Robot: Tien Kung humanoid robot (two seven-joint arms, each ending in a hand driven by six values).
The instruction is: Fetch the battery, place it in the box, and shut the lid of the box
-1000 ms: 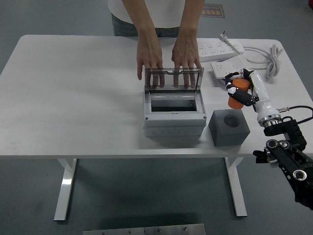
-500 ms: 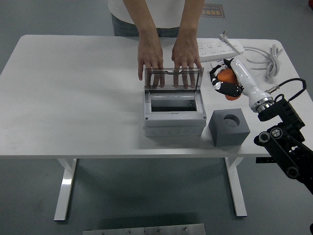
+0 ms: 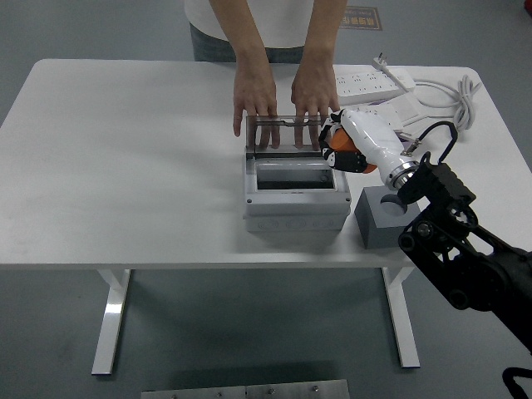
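A grey box (image 3: 296, 196) stands at the table's middle with its clear lid (image 3: 296, 133) held upright. A person's two hands (image 3: 284, 96) reach down behind the lid, the fingers showing through it. My right hand (image 3: 342, 150) is shut on an orange battery (image 3: 338, 145) and holds it over the box's right rim, beside the lid's right end. The box's opening (image 3: 293, 175) looks dark and I see nothing in it. The left arm is out of view.
A dark grey foam block (image 3: 384, 218) with a round hole stands right of the box, partly behind my forearm. Two white power strips (image 3: 374, 81) and a coiled cable (image 3: 460, 98) lie at the back right. The table's near edge (image 3: 208, 264) runs below the box.
My right hand has carried the battery left, from above the foam block to the box's right rim. The person's hands and the lid have stayed where they were.
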